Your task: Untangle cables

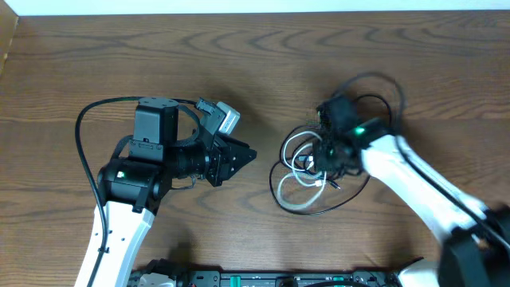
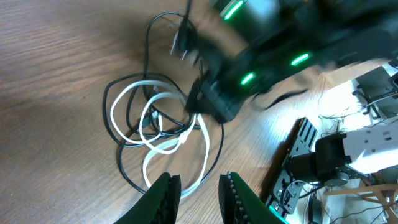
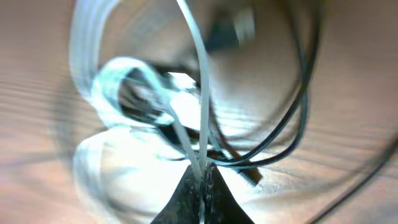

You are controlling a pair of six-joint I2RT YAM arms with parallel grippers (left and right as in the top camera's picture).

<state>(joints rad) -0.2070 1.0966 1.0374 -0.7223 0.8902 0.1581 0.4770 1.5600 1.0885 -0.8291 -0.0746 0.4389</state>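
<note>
So here's the state of things. Both cords sit in one tangle on the brown wood-grain tabletop, a bit right of centre when seen from overhead. The thin white cord makes several overlapping loops, and the thin black cord runs around and through them in wider loops. They cross each other in a bunch of places, so they're definitely not separated yet. One black strand reaches up away from the pile and loops back to it, though that bit is blurry.

The right hand is down in the middle of the tangle with its fingertips pressed together. On its own camera a white strand drops straight into the seam between the tips, so it looks pinched on the white cord. The black cord curves in right beside that spot. I can't tell whether it's caught too, because the view is smeared.

The left hand is off to the left of the pile, pointing at it, near but not touching. Its two fingers stand a little apart, a narrow gap with nothing gripped. On its camera the nearest white loop shows on the tabletop beyond the tips.
</note>
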